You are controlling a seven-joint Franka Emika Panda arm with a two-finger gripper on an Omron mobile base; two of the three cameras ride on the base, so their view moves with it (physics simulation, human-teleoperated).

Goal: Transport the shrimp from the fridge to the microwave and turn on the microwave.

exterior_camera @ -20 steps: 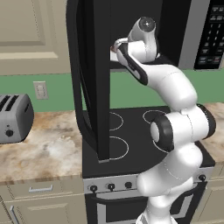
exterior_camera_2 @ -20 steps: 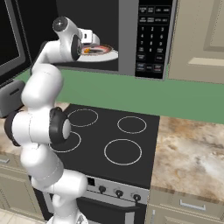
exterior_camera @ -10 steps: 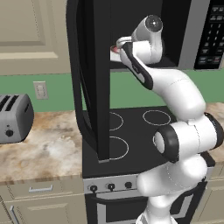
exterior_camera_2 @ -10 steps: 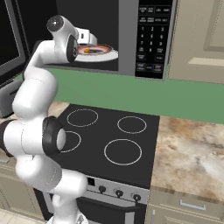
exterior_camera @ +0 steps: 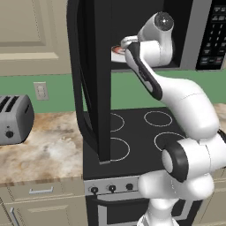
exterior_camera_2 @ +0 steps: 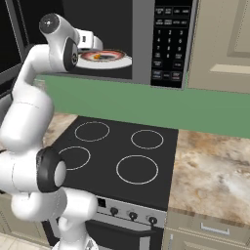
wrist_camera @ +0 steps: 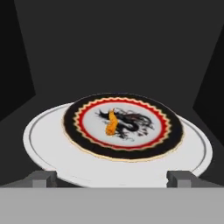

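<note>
a: left base view first. what's at the edges?
b: the microwave [exterior_camera: 145,35] sits above the stove [exterior_camera: 141,137], its door [exterior_camera: 90,79] swung wide toward the camera, the door's lower edge hanging over the front left burner. the arm reaches up past the door's free edge into the cavity, and the end effector [exterior_camera: 121,44] sits at the cavity mouth. a sliver of the plate [exterior_camera: 116,50] shows beside it. the toaster [exterior_camera: 15,119] stands well apart on the bench [exterior_camera: 44,150] to the left.

a: right base view?
b: the plate [exterior_camera_2: 105,56] lies on the white turntable [exterior_camera_2: 119,63] inside the microwave, with a small orange spot at its middle, the shrimp [exterior_camera_2: 99,56]. the end effector [exterior_camera_2: 90,43] is just beside the turntable's left rim. the keypad [exterior_camera_2: 168,44] flanks the cavity on the right. there is open air between the cavity floor and the cooktop.

a: hand view?
b: the shrimp [wrist_camera: 111,123] rests at the centre of the black-and-red rimmed plate [wrist_camera: 168,131], which sits inside the turntable [wrist_camera: 43,140] rim. both fingertips [wrist_camera: 41,178] stand wide apart at the near rim, gripping nothing. dark cavity walls close in left, right and behind.
</note>
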